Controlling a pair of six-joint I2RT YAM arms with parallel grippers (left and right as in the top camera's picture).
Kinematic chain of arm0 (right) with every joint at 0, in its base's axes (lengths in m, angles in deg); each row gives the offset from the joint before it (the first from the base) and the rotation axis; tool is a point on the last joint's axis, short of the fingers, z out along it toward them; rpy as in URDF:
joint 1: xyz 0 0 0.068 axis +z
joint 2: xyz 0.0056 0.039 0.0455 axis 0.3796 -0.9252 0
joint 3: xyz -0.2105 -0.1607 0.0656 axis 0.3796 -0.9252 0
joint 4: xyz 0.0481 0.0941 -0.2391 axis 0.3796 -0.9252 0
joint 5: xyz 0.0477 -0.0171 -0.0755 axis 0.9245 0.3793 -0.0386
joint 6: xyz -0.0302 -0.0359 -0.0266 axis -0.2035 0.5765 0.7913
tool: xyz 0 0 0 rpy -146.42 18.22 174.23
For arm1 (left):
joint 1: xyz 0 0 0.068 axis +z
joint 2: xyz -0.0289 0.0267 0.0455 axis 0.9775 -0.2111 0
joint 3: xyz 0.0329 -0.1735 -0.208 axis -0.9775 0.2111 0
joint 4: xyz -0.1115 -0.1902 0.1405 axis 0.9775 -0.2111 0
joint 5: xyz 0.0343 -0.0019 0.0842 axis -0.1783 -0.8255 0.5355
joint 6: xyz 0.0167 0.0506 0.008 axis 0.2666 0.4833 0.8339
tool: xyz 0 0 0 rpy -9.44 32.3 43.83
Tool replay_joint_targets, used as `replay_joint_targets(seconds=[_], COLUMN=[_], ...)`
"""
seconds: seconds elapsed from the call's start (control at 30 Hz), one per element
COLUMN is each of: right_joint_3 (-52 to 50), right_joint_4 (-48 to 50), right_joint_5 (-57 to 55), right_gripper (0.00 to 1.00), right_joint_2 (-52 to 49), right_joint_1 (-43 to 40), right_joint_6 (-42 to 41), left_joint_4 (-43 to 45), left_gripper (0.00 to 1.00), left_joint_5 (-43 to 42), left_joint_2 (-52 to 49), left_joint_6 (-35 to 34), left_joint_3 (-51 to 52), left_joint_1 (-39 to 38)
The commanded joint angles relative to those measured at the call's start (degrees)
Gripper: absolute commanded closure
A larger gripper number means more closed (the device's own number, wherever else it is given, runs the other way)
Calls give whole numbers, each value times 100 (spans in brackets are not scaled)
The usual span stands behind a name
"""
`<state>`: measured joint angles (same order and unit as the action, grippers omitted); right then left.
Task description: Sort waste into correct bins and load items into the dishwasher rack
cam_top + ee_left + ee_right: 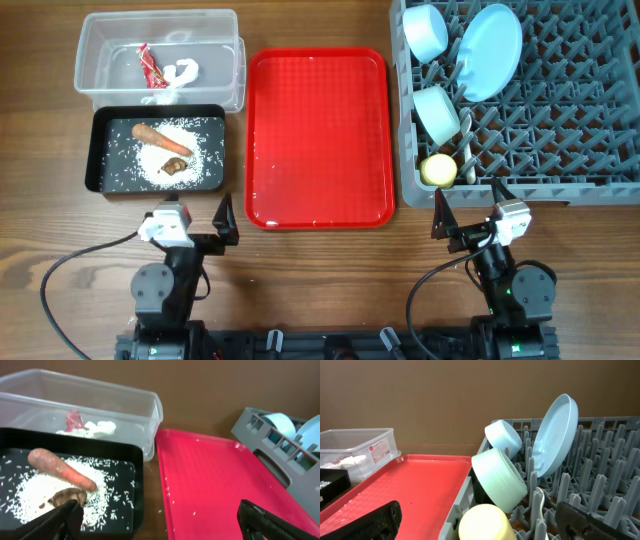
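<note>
The grey rack (pixel 560 120) holds the light blue plate (pixel 492 50), two light blue bowls (pixel 425 30) (pixel 438 112), the yellow cup (pixel 438 170) and the white spoon (pixel 467 150). The clear tub (pixel 160 60) holds the red wrapper (pixel 150 66) and white paper (pixel 184 72). The black tray (pixel 157 150) holds the carrot (pixel 160 138), rice (pixel 185 160) and brown scrap (pixel 174 166). My left gripper (pixel 195 218) is open and empty below the black tray. My right gripper (pixel 470 210) is open and empty below the rack.
The flat red tray (pixel 318 135) lies between the bins and the rack, with a few rice grains (pixel 195 512) on it. Cables run along the table's front edge beside both arm bases.
</note>
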<state>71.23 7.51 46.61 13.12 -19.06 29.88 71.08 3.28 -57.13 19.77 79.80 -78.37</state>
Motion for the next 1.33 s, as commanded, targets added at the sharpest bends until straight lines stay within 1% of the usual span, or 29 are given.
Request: replay_joint_targets(seconds=[0.0, 1.3], right_joint_3=[-9, -9], right_joint_4=[28, 28], right_joint_5=[79, 79], right_gripper=[0, 0], right_joint_2=[31, 31], right_joint_1=[35, 35], right_joint_6=[-59, -59], left_joint_4=[-44, -26], left_gripper=[0, 0], left_joint_5=[33, 35], left_joint_2=[400, 498], left_joint_6=[46, 50], left_joint_3=[24, 24], left_joint_1=[48, 46])
